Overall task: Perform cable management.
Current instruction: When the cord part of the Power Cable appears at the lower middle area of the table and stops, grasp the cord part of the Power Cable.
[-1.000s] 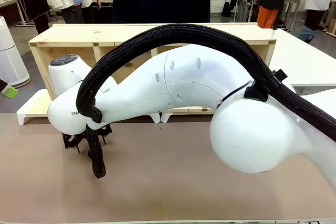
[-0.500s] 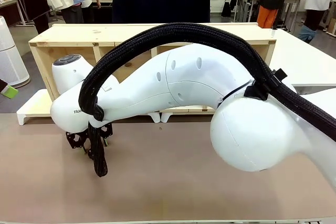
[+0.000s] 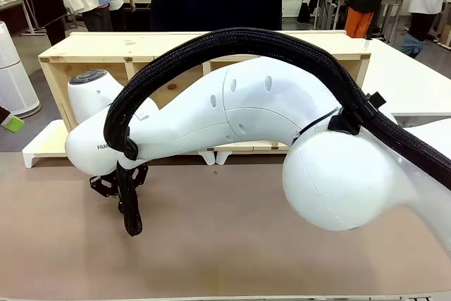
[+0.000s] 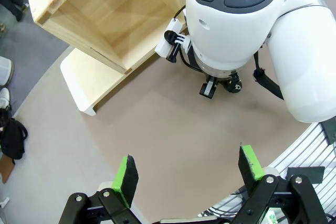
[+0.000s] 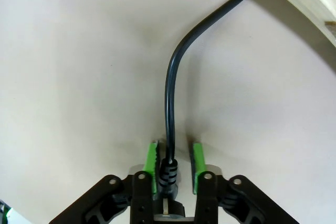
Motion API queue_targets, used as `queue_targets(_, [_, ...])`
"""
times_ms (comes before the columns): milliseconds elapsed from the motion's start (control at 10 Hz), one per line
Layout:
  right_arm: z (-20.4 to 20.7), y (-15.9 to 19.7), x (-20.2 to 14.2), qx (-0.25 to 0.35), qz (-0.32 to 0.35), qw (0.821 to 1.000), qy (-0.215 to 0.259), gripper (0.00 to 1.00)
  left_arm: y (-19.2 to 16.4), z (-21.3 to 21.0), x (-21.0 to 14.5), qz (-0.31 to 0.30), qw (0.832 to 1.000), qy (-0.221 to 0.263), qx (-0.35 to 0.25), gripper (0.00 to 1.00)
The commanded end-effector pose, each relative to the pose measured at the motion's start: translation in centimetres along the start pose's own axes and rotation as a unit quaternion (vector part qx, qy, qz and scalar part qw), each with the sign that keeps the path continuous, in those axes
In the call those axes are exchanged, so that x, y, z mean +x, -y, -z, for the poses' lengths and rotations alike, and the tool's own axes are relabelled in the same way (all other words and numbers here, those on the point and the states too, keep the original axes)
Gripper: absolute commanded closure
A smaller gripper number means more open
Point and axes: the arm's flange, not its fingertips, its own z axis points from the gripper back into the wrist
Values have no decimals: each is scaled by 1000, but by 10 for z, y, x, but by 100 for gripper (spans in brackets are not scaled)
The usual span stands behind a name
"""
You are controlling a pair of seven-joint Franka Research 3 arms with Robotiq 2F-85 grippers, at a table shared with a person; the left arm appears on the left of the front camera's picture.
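Since the cable [image 5: 170, 93] lay flat on the brown table [image 3: 246, 259] with its plug end away from the wooden crate [image 3: 211, 47], the right gripper [image 5: 174, 156] stood low over that end, fingers pointing down at the tabletop. In the right wrist view its jaws stood narrow on either side of the ribbed collar just behind the plug. One green pad [image 5: 152, 156] touched the collar and a thin slit showed at the other, so whether the pinch was firm could not be told. The collar looked a sensible hold, being stiffer than the thin glossy cord, which would likely slip.

From the collar the cord ran off along the table, bent to one side and passed under the crate's edge. It lay slack, which left room to draw it out or gather it.

The left gripper [image 4: 188, 174] hung high above the table near the crate's corner. Its pads were spread wide with nothing between them, and it looked down on the right wrist. By that placing it seemed a spare hand held clear of the work. The gathering itself looked barely begun.
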Motion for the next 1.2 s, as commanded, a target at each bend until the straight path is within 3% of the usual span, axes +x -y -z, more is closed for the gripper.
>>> queue_targets(0, [1, -2, 6, -7, 4, 1000, -13, 78, -1, 0, 2, 3, 1000, 5, 2, 0])
queue_targets(100, [0, -2, 5, -7, 3, 1000, -13, 100, -1, 0, 2, 3, 1000, 5, 2, 0])
queue_targets(200, [-1, -3, 4, -6, 2, 1000, -12, 88, -1, 0, 2, 3, 1000, 5, 2, 0])
queue_targets(300, [-3, -3, 3, -7, 1, 1000, -11, 100, -1, 0, 2, 3, 1000, 5, 2, 0])
queue_targets(1100, [-23, 4, -25, -13, 4, 1000, -1, 100, -1, 0, 2, 3, 1000, 5, 2, 0])
